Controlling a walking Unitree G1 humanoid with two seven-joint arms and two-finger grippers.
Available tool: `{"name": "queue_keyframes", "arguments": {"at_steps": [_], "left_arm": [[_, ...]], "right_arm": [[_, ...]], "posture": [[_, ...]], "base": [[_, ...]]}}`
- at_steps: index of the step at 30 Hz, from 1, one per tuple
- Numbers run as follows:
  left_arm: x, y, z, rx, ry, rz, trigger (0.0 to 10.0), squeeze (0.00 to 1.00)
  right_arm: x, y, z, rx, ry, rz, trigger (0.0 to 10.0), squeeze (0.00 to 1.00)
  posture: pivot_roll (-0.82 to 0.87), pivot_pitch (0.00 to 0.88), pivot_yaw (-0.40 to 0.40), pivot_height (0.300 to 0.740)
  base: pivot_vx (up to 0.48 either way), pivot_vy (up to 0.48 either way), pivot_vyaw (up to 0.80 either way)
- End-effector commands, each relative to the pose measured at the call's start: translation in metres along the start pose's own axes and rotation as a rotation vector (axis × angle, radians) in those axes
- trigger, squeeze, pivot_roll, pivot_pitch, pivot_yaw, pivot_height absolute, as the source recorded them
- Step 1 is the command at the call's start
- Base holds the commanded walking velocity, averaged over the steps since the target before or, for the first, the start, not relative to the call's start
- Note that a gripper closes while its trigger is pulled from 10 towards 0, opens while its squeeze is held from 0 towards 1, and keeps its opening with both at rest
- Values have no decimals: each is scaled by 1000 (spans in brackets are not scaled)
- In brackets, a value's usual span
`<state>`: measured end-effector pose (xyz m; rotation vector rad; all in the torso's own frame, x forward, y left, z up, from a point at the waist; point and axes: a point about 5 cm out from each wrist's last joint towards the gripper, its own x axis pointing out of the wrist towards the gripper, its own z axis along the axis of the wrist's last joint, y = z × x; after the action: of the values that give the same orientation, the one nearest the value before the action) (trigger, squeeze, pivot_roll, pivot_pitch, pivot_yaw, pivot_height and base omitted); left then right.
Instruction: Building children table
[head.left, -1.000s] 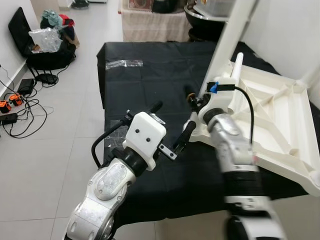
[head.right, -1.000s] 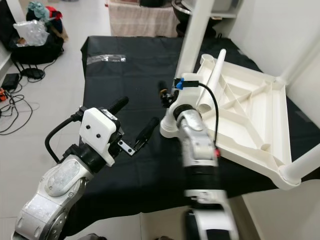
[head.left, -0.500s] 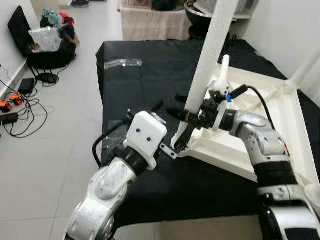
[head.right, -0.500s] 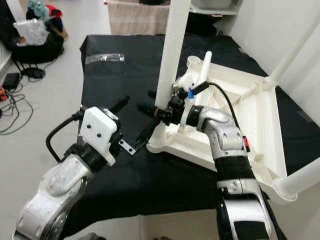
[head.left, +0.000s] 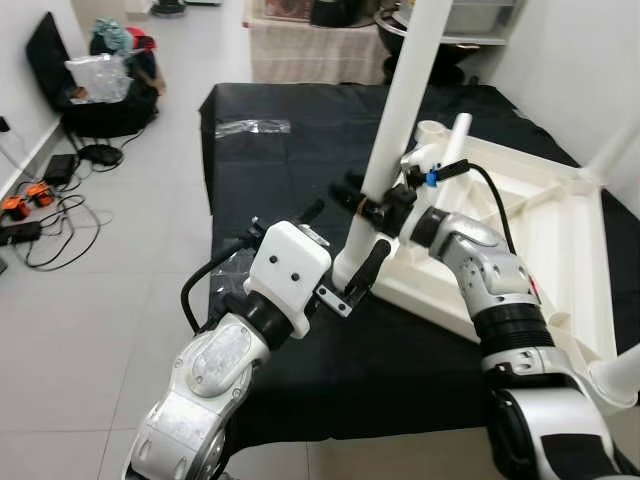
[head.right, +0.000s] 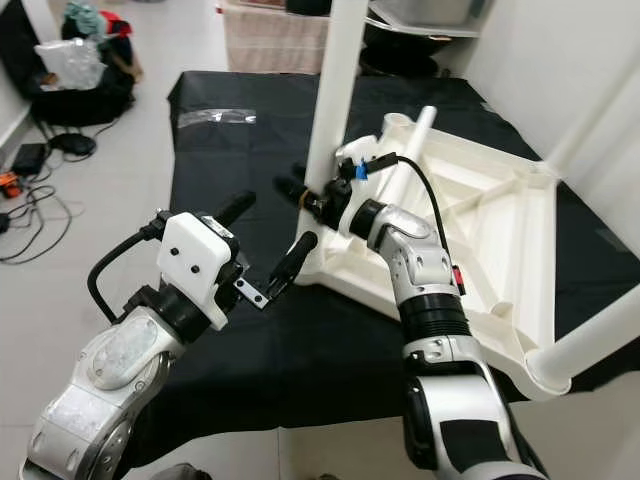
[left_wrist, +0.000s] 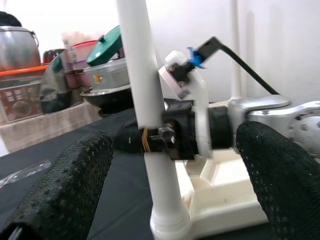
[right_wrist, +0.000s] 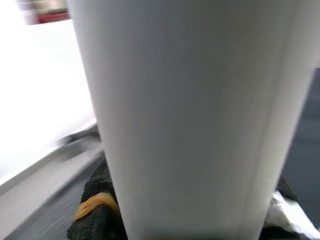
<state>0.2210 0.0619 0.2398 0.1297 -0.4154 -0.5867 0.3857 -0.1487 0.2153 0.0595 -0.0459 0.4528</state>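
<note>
The white children's table (head.left: 530, 225) lies upside down on the black cloth. One white leg (head.left: 405, 90) stands upright in its near left corner. My right gripper (head.left: 365, 205) is shut on this leg a little above the socket. In the right wrist view the leg (right_wrist: 190, 115) sits between the black fingers (right_wrist: 95, 215). My left gripper (head.left: 338, 245) is open just in front of the leg's base, not touching it. From the left wrist, the leg (left_wrist: 142, 90) rises between the left arm's wide-apart fingers (left_wrist: 65, 195). A loose white leg (head.left: 455, 140) rests inside the frame.
The black-covered work table (head.left: 290, 170) carries a clear plastic bag (head.left: 250, 127) near its far left. Two more legs (head.left: 620, 370) stick up on the right. The tiled floor on the left holds cables (head.left: 40, 200) and bags (head.left: 100, 80). Pots stand on a bench (head.left: 310, 45) behind.
My right gripper has swung round the upright leg. The tabletop has shifted slightly on the cloth. The left gripper has hardly moved.
</note>
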Motion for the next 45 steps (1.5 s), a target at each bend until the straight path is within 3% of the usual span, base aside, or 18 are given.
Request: {"name": "queue_keyframes", "arguments": {"at_steps": [1,4,11,12,14,15,17,18,20,21,22,23,25,27,29,30,37,45], "left_arm": [[0,0,-2,2,10,-4,10000,0],[2,-2,-1,-2,6,-10,10000,0],[2,-1,-1,2,5,-6,10000,0],[1,-1,-1,2,7,-5,10000,0],[1,-1,-1,2,8,-5,10000,0],[0,-1,-1,1,9,-5,10000,0],[0,-1,-1,1,9,-4,10000,0],[0,-1,-2,1,10,-4,10000,0],[0,-1,-1,1,10,-3,10000,0],[0,-1,-1,1,10,-3,10000,0],[0,-1,-2,1,10,-3,10000,0],[0,-1,-2,1,10,-3,10000,0],[0,-1,-2,0,10,-2,10000,0],[0,-1,-2,0,9,-2,10000,0],[1,-1,-2,-1,9,-4,10000,0],[1,-1,-2,-1,9,-4,10000,0],[1,-1,-2,4,8,-4,10000,0],[0,0,-1,8,8,-4,10000,0]], "right_arm": [[-13,-27,-16,-7,83,-282,0,0],[-27,-33,-14,-65,53,-606,0,0],[-40,-9,-11,-36,19,-826,0,0],[-37,3,-11,-4,25,-824,8000,0],[-34,11,-12,17,29,-815,8000,0],[-28,20,-9,27,0,-764,10000,522],[-25,24,-7,30,-24,-728,10000,522],[-22,26,-3,22,-58,-675,10000,1000],[-18,25,2,24,-88,-611,10000,1000],[-17,20,7,-6,-104,-579,10000,86],[-13,15,9,-1,-72,-482,10000,0],[-13,15,9,-1,-72,-482,10000,0],[-15,-14,13,25,13,-328,10000,0],[-19,-28,16,75,43,-236,10000,0],[-28,-33,20,70,47,34,10000,0],[-28,-33,20,70,47,34,10000,0],[-37,-24,15,61,26,465,10000,0],[-17,-5,11,155,6,650,10000,0]], "posture": [[74,87,-85,740],[74,88,-85,740],[75,90,-88,740],[75,90,-90,740],[75,90,-90,740],[75,90,-90,740],[74,91,-90,740],[75,92,-90,740],[73,92,-91,740],[73,92,-91,740],[73,93,-94,740],[73,93,-94,740],[68,94,-90,740],[68,94,-90,740],[67,92,-91,740],[67,92,-91,740],[78,84,-93,740],[100,74,-93,740]], "base": [[0,0,0],[0,0,0],[0,0,0],[0,0,0],[0,0,0],[0,0,0],[0,0,0],[0,0,0],[0,0,0],[0,0,0],[0,0,0],[0,0,0],[0,0,0],[0,0,0],[0,0,0],[0,0,0],[0,0,0],[0,0,0]]}}
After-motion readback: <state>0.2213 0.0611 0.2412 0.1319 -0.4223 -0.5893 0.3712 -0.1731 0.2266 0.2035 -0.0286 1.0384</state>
